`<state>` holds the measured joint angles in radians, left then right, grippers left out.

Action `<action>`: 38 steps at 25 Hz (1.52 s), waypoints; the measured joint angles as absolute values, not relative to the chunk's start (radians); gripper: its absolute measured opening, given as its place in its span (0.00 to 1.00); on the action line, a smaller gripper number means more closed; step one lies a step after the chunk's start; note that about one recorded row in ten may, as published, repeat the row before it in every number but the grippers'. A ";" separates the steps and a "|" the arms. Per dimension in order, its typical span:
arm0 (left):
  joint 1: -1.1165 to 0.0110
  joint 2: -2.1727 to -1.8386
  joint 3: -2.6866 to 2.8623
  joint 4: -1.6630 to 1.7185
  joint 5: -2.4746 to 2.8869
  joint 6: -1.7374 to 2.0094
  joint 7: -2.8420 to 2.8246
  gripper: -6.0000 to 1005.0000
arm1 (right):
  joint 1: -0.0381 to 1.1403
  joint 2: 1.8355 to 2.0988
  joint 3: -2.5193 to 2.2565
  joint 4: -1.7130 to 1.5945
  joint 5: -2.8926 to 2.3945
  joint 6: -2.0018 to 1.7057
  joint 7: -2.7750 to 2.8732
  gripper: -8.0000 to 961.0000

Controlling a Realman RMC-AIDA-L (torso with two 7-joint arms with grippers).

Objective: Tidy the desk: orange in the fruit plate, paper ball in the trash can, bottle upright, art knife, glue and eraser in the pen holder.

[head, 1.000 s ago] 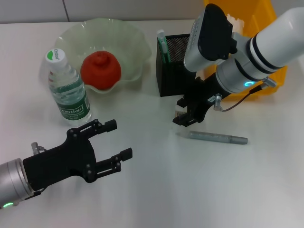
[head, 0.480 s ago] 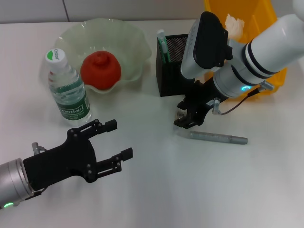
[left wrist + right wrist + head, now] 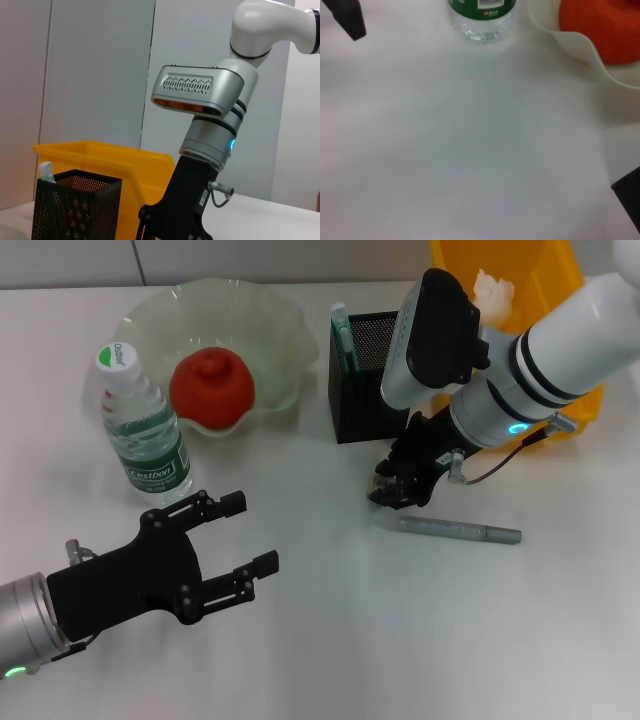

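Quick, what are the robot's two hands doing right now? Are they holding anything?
Left gripper: open, holding nothing, above the table.
Right gripper: low beside the glue; cannot be told.

The desk (image 3: pixel 330 640) is seen from above and in front by the head view, wide enough that both arms are taken in. From the left wrist, a low, level view is given across the desk toward the right arm (image 3: pixel 210 130), holder (image 3: pixel 75 207) and bin (image 3: pixel 117 160). From the right wrist, a close view is given straight down, where the bottle (image 3: pixel 481 15), plate (image 3: pixel 580 45) and orange (image 3: pixel 602 25) are cut off at the frame's edge. All of these are shared with the head view.
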<state>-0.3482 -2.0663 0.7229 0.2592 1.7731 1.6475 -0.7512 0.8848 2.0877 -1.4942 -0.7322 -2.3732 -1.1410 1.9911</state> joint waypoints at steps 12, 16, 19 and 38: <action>-0.344 -2.066 0.721 0.263 1.773 1.651 -0.752 0.77 | 0.857 2.085 -1.491 -0.828 -2.316 -1.226 1.991 0.27; -0.343 -2.066 0.721 0.264 1.773 1.654 -0.752 0.77 | 0.816 2.084 -1.417 -0.934 -2.279 -1.324 1.989 0.27; -0.343 -2.065 0.722 0.266 1.773 1.655 -0.752 0.77 | 0.785 2.081 -1.318 -0.969 -2.203 -1.401 1.948 0.27; -0.343 -2.063 0.731 0.269 1.782 1.674 -0.745 0.77 | 0.613 2.031 -0.731 -0.678 -1.790 -1.526 1.716 0.27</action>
